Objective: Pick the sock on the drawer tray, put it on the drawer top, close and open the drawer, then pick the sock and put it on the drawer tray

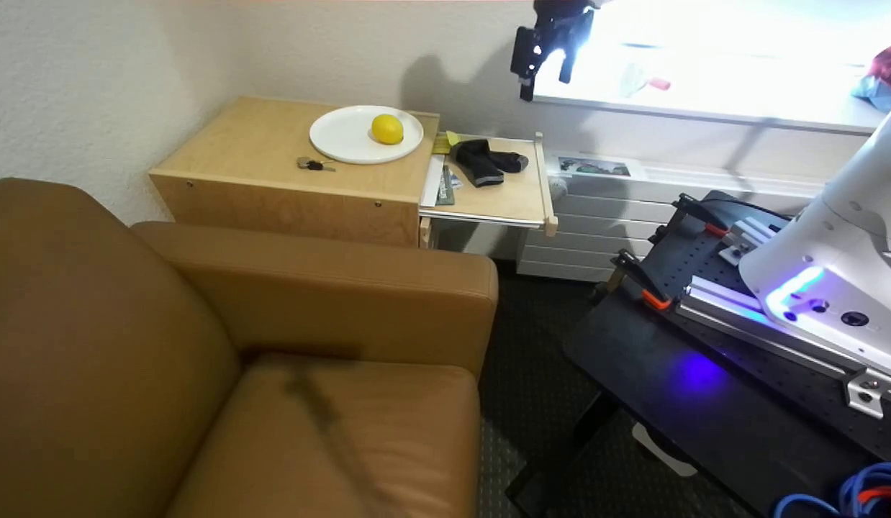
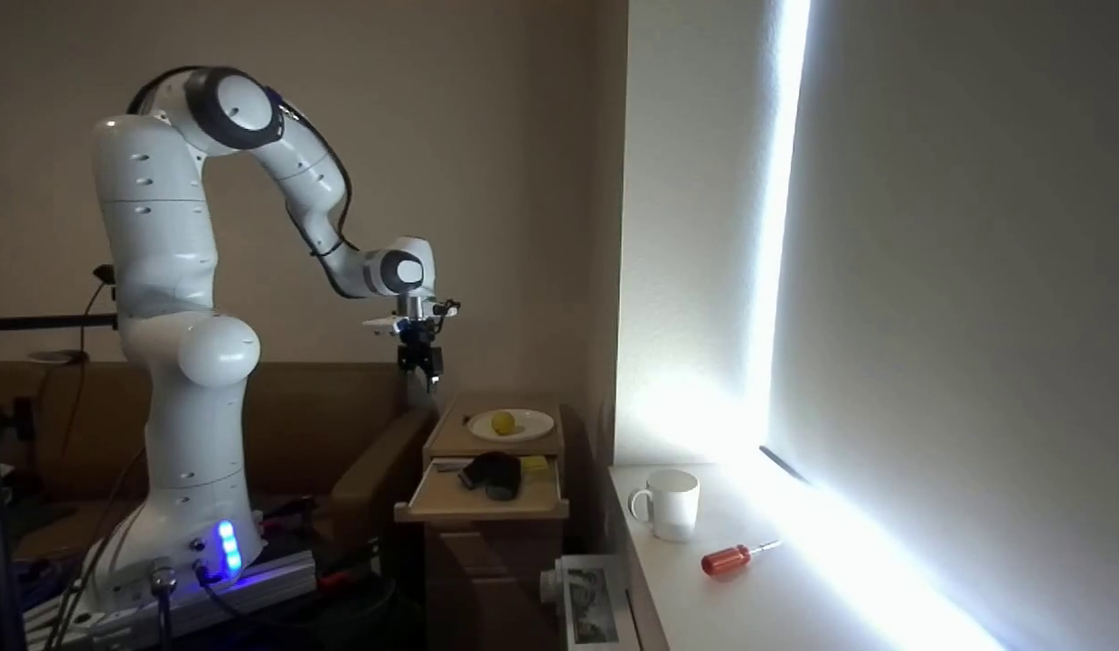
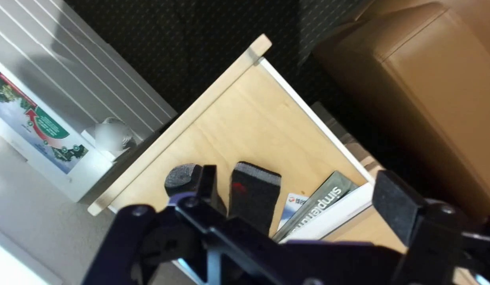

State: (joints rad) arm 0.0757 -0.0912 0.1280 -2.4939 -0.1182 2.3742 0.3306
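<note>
Wrist view had the fingers (image 3: 395, 209) spread wide, up in the air. The sock (image 3: 255, 194) was just lying there bent on the pulled-out tray (image 3: 264, 114), near a card (image 3: 294, 204), and way down past that you got dark carpet (image 3: 162, 47).

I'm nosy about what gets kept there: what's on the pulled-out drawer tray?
The drawer tray holds a black sock, a grey strip printed "simple…", a small card, a white strip and a yellow item. Anything beneath the black sock or back inside the cabinet is hidden.
</note>
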